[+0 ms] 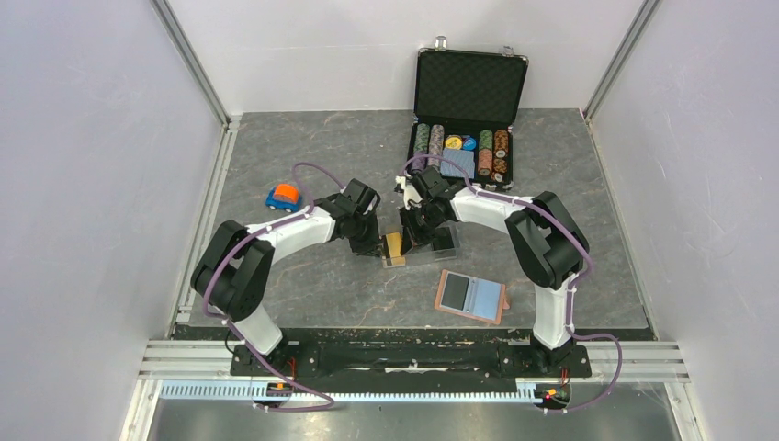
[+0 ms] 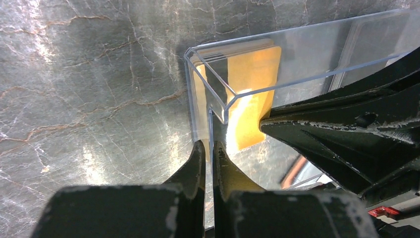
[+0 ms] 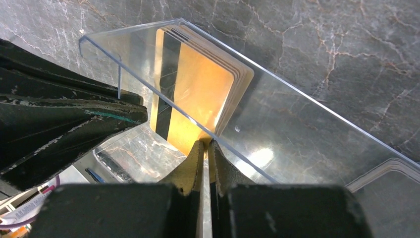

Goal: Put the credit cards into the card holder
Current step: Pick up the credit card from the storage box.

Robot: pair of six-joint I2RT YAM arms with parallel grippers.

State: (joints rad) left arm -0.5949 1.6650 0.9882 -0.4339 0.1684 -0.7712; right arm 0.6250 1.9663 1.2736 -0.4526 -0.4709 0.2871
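Observation:
A stack of gold-orange credit cards (image 3: 198, 89) with black stripes lies flat inside a small clear plastic box (image 1: 434, 250) at mid-table. My left gripper (image 2: 209, 145) is shut on the thin end wall of that clear box (image 2: 297, 64), with the cards (image 2: 250, 84) just behind the wall. Coming from the other side, my right gripper (image 3: 206, 144) is shut on the lower edge of a gold card. In the top view both grippers, left (image 1: 375, 246) and right (image 1: 411, 241), meet at the cards (image 1: 393, 246). The card holder (image 1: 471, 295), tan with a blue inside, lies open near the right arm's base.
A black poker-chip case (image 1: 470, 87) stands open at the back with chips and a blue deck. A small orange and blue toy car (image 1: 285, 197) sits to the left. White walls close in the table on three sides.

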